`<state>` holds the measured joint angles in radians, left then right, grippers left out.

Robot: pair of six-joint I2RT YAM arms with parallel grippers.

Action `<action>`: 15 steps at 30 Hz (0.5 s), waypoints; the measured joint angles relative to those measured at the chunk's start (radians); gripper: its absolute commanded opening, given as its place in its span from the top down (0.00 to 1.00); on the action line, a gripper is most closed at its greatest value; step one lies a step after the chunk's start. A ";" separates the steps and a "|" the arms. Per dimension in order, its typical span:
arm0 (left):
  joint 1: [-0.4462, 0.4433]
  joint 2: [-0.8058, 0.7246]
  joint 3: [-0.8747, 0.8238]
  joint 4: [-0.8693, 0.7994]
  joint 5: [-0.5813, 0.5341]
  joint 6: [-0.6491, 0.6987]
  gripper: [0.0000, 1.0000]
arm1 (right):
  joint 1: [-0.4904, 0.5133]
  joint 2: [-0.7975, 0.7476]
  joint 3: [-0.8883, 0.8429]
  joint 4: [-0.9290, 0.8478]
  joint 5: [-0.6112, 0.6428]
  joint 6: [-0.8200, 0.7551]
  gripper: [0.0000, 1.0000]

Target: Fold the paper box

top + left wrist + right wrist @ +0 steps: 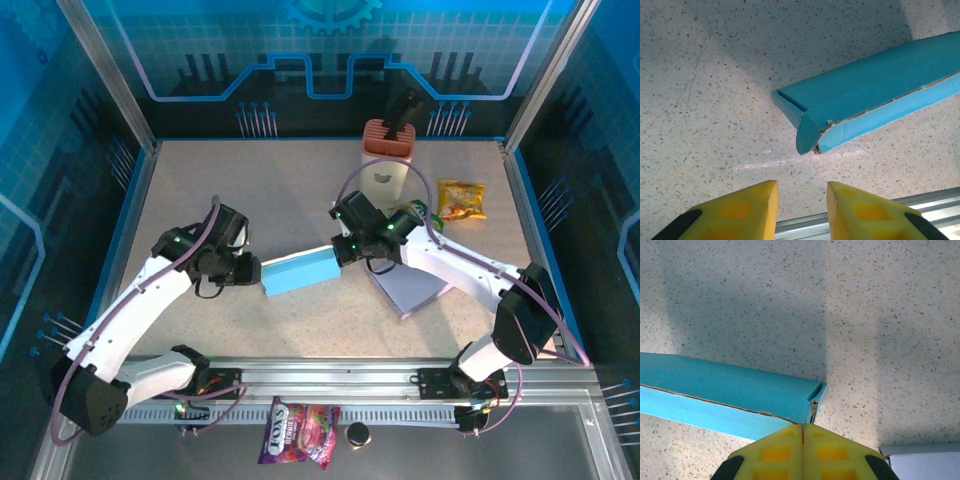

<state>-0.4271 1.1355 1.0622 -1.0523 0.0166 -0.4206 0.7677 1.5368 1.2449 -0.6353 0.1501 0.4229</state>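
Note:
The paper box (300, 272) is a long blue carton held up above the speckled table between the two arms. Its left end (810, 132) has a rounded flap curled over the opening, and a raw cardboard edge runs along the top. My left gripper (252, 272) sits just off that end, and its yellow fingers (802, 192) stand apart with only table between them. My right gripper (345, 250) is at the box's right end (812, 400). Its fingers (802, 426) are pressed together, with their tips gripping the end corner of the box (725, 395).
A grey-lilac flat sheet (410, 290) lies under the right arm, its corner visible (920, 460). At the back stand a white bottle (385, 178) and an orange holder (388, 138), with a yellow snack bag (462, 198) beside them. A candy bag (300, 432) lies by the metal rail (920, 200).

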 measured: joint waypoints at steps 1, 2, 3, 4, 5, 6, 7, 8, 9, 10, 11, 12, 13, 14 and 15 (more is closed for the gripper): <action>0.000 0.013 0.007 0.001 -0.003 0.000 0.67 | 0.000 0.000 0.001 0.000 0.000 0.000 1.00; 0.000 0.026 0.013 0.003 -0.006 0.000 0.67 | 0.000 0.001 0.001 0.000 0.000 0.000 1.00; 0.000 0.039 0.019 0.004 -0.012 0.001 0.67 | 0.000 0.001 0.001 0.000 0.000 0.000 1.00; 0.000 0.049 0.024 0.006 -0.018 0.001 0.67 | 0.000 0.001 0.001 0.000 0.000 0.000 1.00; 0.000 0.057 0.028 0.010 -0.022 0.003 0.67 | 0.000 0.001 0.001 0.000 0.000 0.000 1.00; 0.000 0.064 0.032 0.012 -0.025 0.003 0.68 | 0.000 0.001 0.001 0.000 0.000 0.000 1.00; 0.000 0.071 0.037 0.014 -0.026 0.004 0.68 | 0.000 0.001 0.001 0.000 0.000 0.000 1.00; 0.000 0.077 0.041 0.017 -0.027 0.005 0.69 | 0.000 0.001 0.001 -0.001 0.000 0.000 1.00; 0.000 0.084 0.046 0.021 -0.028 0.006 0.70 | 0.000 0.001 0.001 0.000 0.000 0.000 1.00; 0.000 0.093 0.050 0.025 -0.028 0.008 0.71 | 0.000 0.001 0.001 -0.001 0.000 0.000 1.00; 0.000 0.099 0.052 0.031 -0.028 0.008 0.72 | 0.000 0.001 0.001 -0.001 0.000 0.000 1.00; 0.000 0.105 0.053 0.034 -0.028 0.009 0.73 | 0.000 0.001 0.001 -0.001 0.000 0.000 1.00; 0.000 0.108 0.053 0.039 -0.028 0.010 0.73 | 0.000 0.001 0.001 -0.001 0.000 0.000 1.00; 0.000 0.111 0.053 0.040 -0.028 0.011 0.74 | 0.000 0.001 0.001 -0.001 0.000 0.000 1.00; 0.000 0.112 0.053 0.041 -0.028 0.011 0.74 | 0.000 0.001 0.001 -0.001 0.000 0.000 1.00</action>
<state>-0.4271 1.2476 1.1156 -1.0115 -0.0113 -0.4095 0.7677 1.5379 1.2461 -0.6365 0.1501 0.4229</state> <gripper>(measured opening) 0.264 0.063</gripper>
